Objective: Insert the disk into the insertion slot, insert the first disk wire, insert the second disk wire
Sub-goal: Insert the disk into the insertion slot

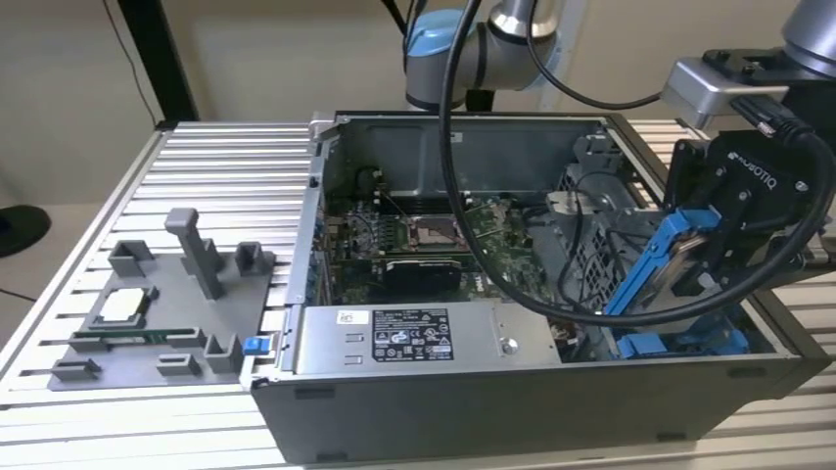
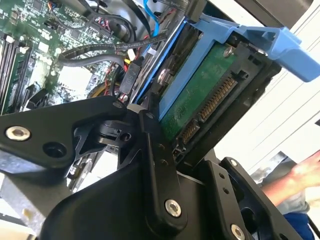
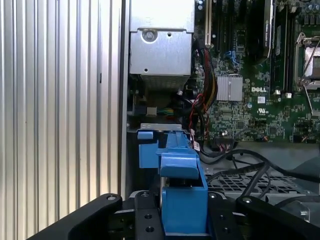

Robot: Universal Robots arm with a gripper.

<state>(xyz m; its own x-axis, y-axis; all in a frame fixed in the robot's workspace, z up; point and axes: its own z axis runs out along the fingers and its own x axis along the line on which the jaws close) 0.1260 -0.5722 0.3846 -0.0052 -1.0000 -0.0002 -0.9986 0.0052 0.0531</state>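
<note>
The end effector (image 1: 703, 259) grips the disk (image 1: 649, 272) — tilted, over the insertion slot (image 1: 692, 343).

Looks along the disk (image 3: 182, 197), held edge-on by its blue carrier between the black fingers (image 3: 145, 224) of the gripper (image 3: 183, 227). Past its far end, meets the grey metal lip of the insertion slot (image 3: 156, 127) and a blue tab (image 3: 146, 150) just beside the carrier. Takes in a grey power-supply box (image 3: 161, 45), coloured wires (image 3: 206, 95), the green motherboard (image 3: 260, 115) with a silver heatsink (image 3: 229, 88), black cables (image 3: 250, 155) over perforated grey metal (image 3: 245, 184), and the ribbed aluminium table (image 3: 55, 110) alongside.
</note>
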